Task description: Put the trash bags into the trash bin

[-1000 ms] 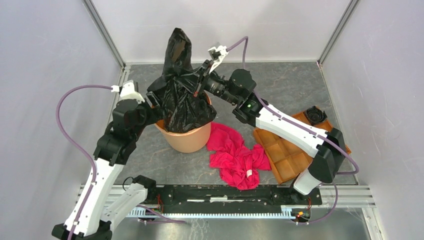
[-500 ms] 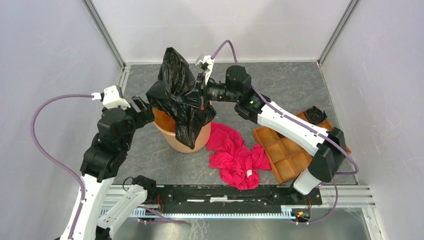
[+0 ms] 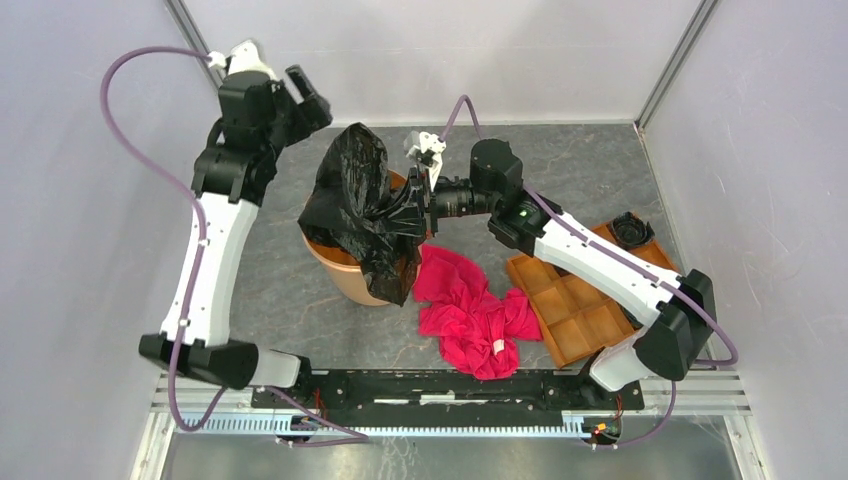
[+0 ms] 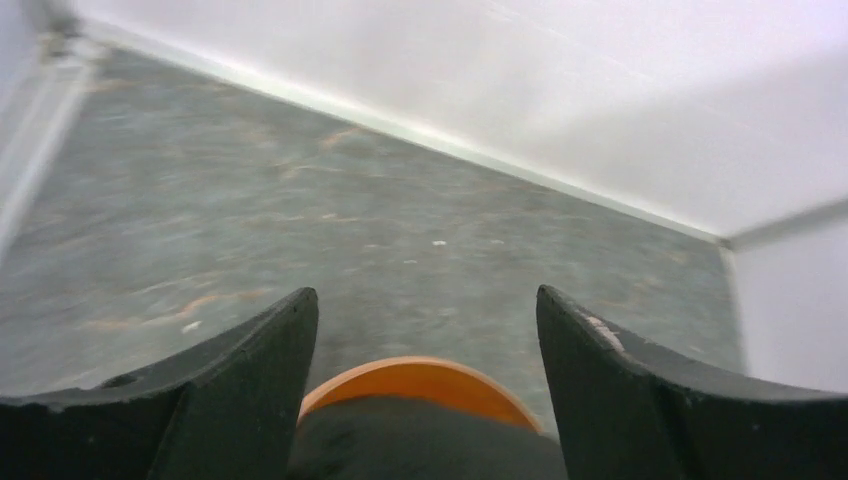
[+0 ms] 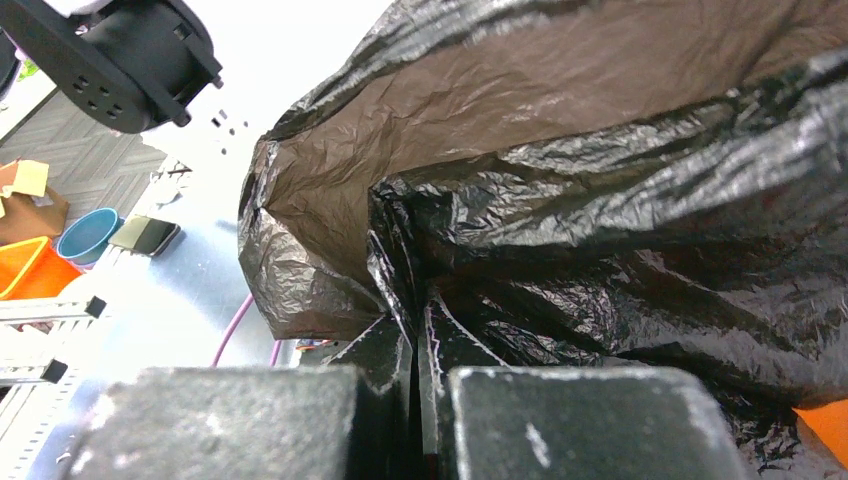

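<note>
The left fingers (image 4: pixel 230 390) had swung up toward the far-left corner. They were spread wide and empty, well above the trash bin (image 3: pixel 338 272). The trash bag (image 3: pixel 352 190) had sagged from a tall peak into a lump over the bin's mouth, with one fold hanging outside the near-right wall. The right fingers (image 5: pixel 560 420) stayed clenched on a pleat of plastic beside the right rim. The bag lay draped on the bin, not seated inside, so pushing it down likely fell to the left arm.
</note>
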